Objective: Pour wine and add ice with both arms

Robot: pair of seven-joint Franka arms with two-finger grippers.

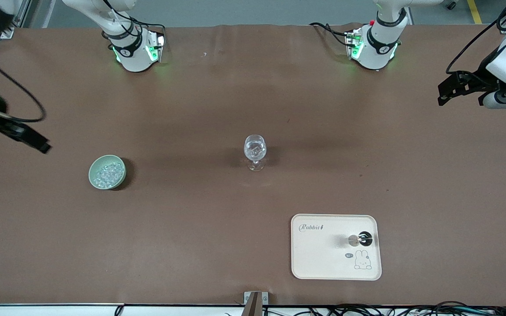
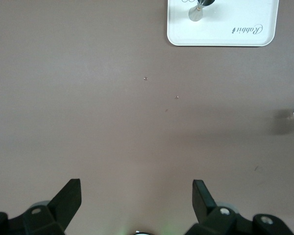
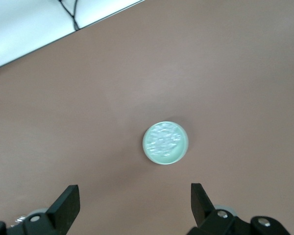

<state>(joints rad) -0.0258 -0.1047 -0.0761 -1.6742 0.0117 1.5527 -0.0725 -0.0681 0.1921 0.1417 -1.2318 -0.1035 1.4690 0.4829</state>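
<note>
— Grippers? Left gripper (image 1: 444, 91) raised over bare table at its own end, fingers (image 2: 68, 198) spread wide, holding nothing. Right gripper (image 1: 37, 144) likewise agape, up above the table near the pale green bowl (image 1: 107, 171).

— And the ice (image 1: 108, 173)? Heaped in that bowl. Stemmed glass (image 1: 254, 151) upright mid-table; cream tray (image 1: 319, 259) nearer the front camera.

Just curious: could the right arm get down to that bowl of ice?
Probably yes. The right gripper hangs open above the table, and nothing lies between it and the green bowl of ice.

pale green bowl (image 1: 107, 172), clear ice (image 1: 107, 174), cream rabbit-print tray (image 1: 336, 246)
</note>
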